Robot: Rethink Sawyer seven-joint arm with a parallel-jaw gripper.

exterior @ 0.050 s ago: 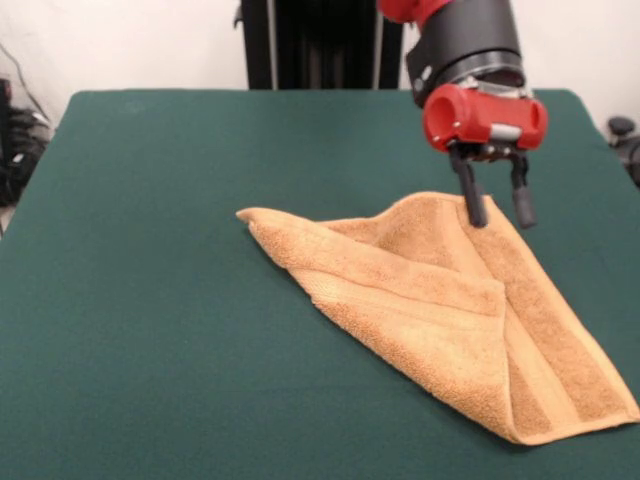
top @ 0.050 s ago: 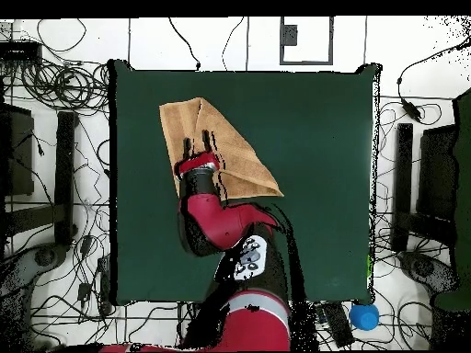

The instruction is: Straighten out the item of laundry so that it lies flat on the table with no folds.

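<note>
The big rectangular table covered in plain dark green cloth (exterior @ 0.050 s ago: pixel 150 330) fills nearly the whole front view, and most of it is bare: the whole left half and the strip along the top edge are open green. In the overhead view the same goes for the right and lower parts of the table (top @ 0.050 s ago: pixel 322 184).

The red and black arm (top @ 0.050 s ago: pixel 216 230) comes in at the upper right of the front view, wrist tilted well away from straight down. From overhead it reaches from the bottom centre up toward the upper left.

The orange-tan terry towel (exterior @ 0.050 s ago: pixel 450 320) sits in the lower right of the front view, folded over itself into a rough triangle, with one corner poking toward centre frame and another almost at the lower right edge.

The gripper (exterior @ 0.050 s ago: pixel 495 215) has its two black fingers (exterior @ 0.050 s ago: pixel 474 200) apart with nothing between them, tips right over the towel's top corner; can't tell if they actually touch it.
</note>
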